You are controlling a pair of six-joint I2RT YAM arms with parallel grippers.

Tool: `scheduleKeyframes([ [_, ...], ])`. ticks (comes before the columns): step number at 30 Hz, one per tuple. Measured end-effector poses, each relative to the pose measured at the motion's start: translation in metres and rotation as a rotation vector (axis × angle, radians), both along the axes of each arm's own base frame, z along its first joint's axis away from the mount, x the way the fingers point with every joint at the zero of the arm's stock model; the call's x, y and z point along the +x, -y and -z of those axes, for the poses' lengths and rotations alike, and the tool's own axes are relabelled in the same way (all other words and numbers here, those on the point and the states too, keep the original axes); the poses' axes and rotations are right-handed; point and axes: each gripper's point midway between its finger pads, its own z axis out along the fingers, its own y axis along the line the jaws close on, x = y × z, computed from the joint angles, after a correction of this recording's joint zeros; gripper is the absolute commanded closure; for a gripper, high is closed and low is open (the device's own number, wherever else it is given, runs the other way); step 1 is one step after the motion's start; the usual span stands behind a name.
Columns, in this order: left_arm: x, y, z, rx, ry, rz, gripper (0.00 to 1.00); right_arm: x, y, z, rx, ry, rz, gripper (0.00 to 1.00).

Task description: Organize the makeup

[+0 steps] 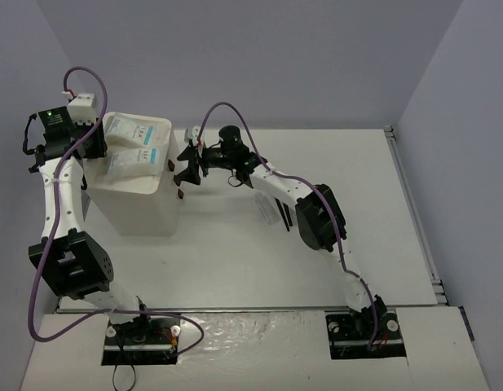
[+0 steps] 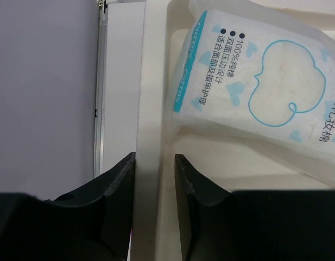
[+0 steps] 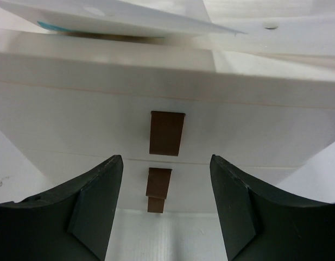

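Observation:
Two flat white packets with teal labels (image 1: 135, 145) lie in the open top tray of the white box (image 1: 141, 208). One packet (image 2: 254, 81) shows in the upper right of the left wrist view. My left gripper (image 1: 94, 147) straddles the box's left rim (image 2: 153, 81), and its jaws (image 2: 155, 163) are closed against that wall. My right gripper (image 1: 186, 167) is open and empty. It faces the box's right side (image 3: 238, 109), with the dark red drawer knobs (image 3: 167, 133) showing between its fingers (image 3: 166, 163). A few thin small items (image 1: 269, 213) lie on the table under the right arm. I cannot tell what they are.
The box stands at the table's left side near the left wall. A metal rail (image 1: 414, 212) runs along the table's right edge. The white tabletop (image 1: 235, 261) stretches in front of the box.

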Motion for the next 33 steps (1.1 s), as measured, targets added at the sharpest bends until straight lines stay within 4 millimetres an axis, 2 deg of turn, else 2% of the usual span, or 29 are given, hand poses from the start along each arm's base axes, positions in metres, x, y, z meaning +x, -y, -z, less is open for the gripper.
scheduleKeyframes([
  [2, 0.002, -0.001, 0.0, 0.002, 0.011, 0.004, 0.91, 0.0, -0.003, 0.0, 0.009, -0.007, -0.004, 0.4],
  [5, 0.004, 0.003, -0.001, -0.013, 0.018, 0.019, 0.98, -0.003, -0.007, -0.002, 0.022, -0.011, -0.01, 0.41],
  [10, 0.005, 0.004, 0.0, -0.022, 0.026, 0.021, 1.0, -0.002, -0.008, -0.006, 0.038, -0.021, -0.006, 0.46],
  [14, 0.005, 0.005, 0.0, -0.024, 0.031, 0.019, 1.0, -0.002, -0.008, -0.008, 0.043, -0.029, -0.005, 0.6],
  [16, 0.005, 0.005, 0.0, -0.023, 0.033, 0.019, 1.0, -0.002, -0.008, -0.008, 0.044, -0.028, -0.004, 0.74],
  [21, 0.005, 0.005, 0.0, -0.021, 0.036, 0.019, 1.0, 0.0, -0.007, -0.008, 0.043, -0.027, 0.001, 0.98],
  [27, 0.006, 0.008, 0.0, -0.025, 0.039, 0.019, 1.0, -0.002, 0.002, -0.009, 0.029, -0.022, 0.021, 1.0],
  [33, 0.006, 0.013, 0.0, -0.028, 0.039, 0.02, 1.0, -0.001, 0.027, -0.012, -0.011, -0.019, 0.072, 1.0],
])
